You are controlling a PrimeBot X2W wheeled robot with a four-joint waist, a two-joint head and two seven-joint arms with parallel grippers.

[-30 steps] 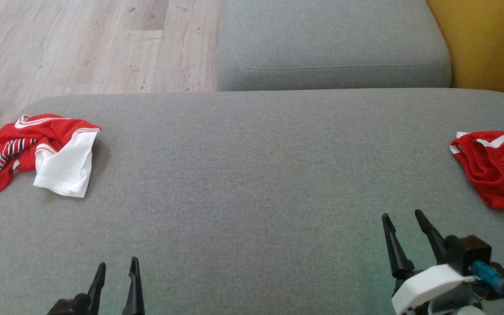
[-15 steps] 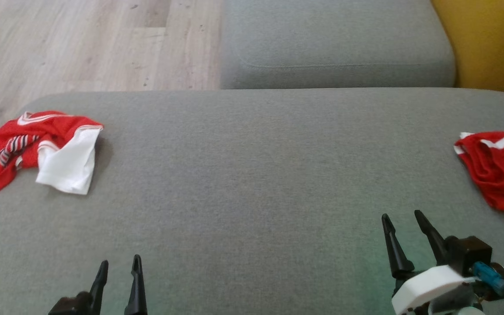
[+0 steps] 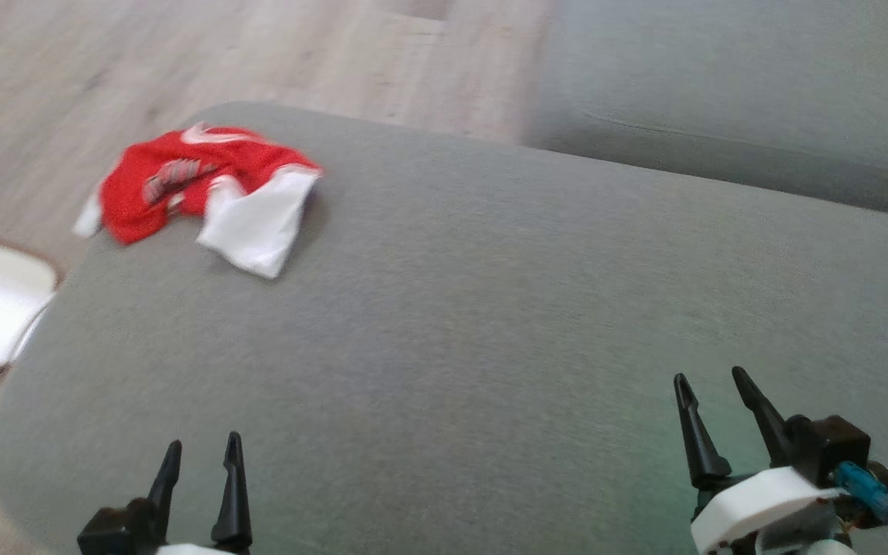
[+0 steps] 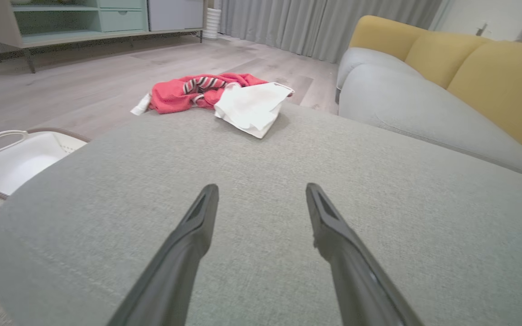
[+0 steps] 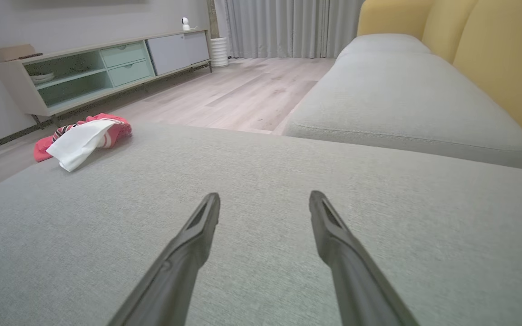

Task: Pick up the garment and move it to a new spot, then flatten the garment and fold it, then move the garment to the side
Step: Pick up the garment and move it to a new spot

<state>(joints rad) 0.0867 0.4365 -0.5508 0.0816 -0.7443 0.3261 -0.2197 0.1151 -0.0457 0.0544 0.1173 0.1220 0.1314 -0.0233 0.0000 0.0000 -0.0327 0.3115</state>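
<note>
Lying crumpled at the cushion's (image 3: 490, 324) far-left corner, the garment (image 3: 205, 196) is reckoned light and floppy, best pinched at a raised fold. Both the left fingers (image 3: 234, 486) and right fingers (image 3: 693, 432) are spread wide, empty.

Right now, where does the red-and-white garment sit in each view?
Head view: garment upper left.
Left wrist view: garment near the top, left of centre.
Right wrist view: garment far left, about mid-height.
Shared landmark: the grey sofa seat to its right.
</note>
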